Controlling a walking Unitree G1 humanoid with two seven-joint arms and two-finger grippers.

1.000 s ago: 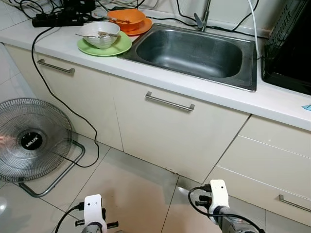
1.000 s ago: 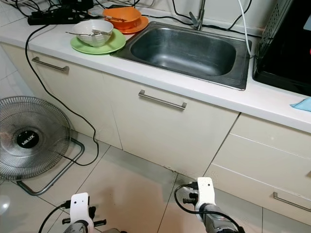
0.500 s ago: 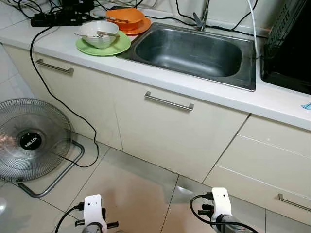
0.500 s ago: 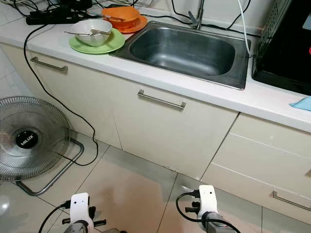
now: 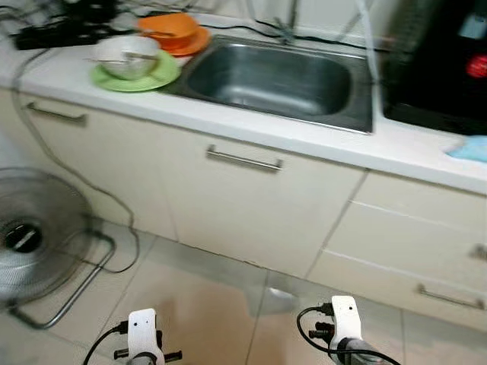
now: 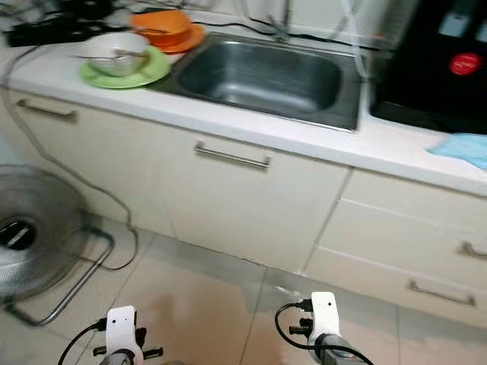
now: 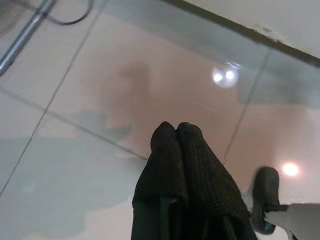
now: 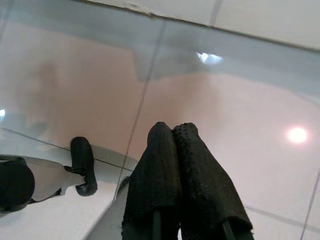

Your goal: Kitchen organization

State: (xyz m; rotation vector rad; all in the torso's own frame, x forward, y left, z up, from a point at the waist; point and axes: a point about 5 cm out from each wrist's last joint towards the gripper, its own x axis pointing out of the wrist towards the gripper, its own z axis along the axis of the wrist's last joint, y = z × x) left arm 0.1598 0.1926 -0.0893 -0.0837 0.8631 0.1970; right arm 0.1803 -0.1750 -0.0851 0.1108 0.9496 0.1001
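Observation:
On the white counter at the back left, a white bowl (image 5: pixel 125 57) with a utensil in it sits on a green plate (image 5: pixel 135 76). Behind it an orange bowl (image 5: pixel 167 26) rests on an orange plate. A steel sink (image 5: pixel 270 80) lies in the counter's middle. A blue cloth (image 5: pixel 470 148) lies on the counter at the right. Both arms hang low over the tiled floor. My left gripper (image 7: pixel 176 129) is shut with nothing in it. My right gripper (image 8: pixel 172 129) is shut and empty too.
Cream cabinet doors and drawers with metal handles (image 5: pixel 243 160) face me below the counter. A floor fan (image 5: pixel 30 243) stands at the left, its cable running up to a power strip (image 5: pixel 57 32). A black appliance (image 5: pixel 437 65) stands on the counter at the right.
The whole view has shifted left and blurred, so the camera has turned right; more of the black appliance and the blue cloth show. The hanging arms keep their pose.

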